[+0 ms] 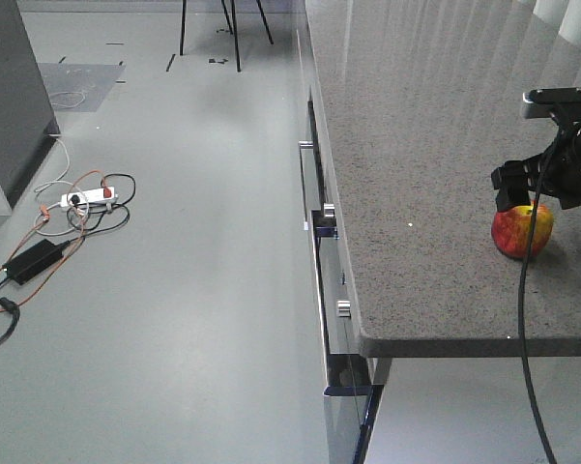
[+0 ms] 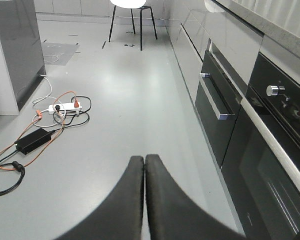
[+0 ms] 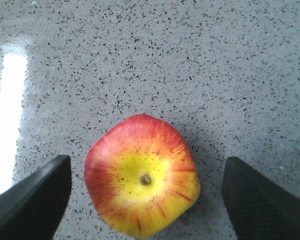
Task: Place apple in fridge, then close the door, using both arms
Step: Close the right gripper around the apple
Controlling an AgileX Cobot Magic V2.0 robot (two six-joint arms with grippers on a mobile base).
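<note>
right gripper [image 3: 146, 162] wide open, empty, fingers either side of apple [image 3: 142, 195], not touching | apple sits on counter [image 3: 140, 60], toward counter's end | left gripper [image 2: 144, 165] pressed closed, empty, beside counter | risk: off-centre squeeze nudges round apple, rolls toward counter edge

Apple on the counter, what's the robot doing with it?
The robot's right gripper hangs open just over the apple, straddling it without touching it. The apple sits stem-up on the speckled grey countertop. The left gripper is shut and empty, pointing nearly level out over the floor. So the apple has not been picked up yet.
</note>
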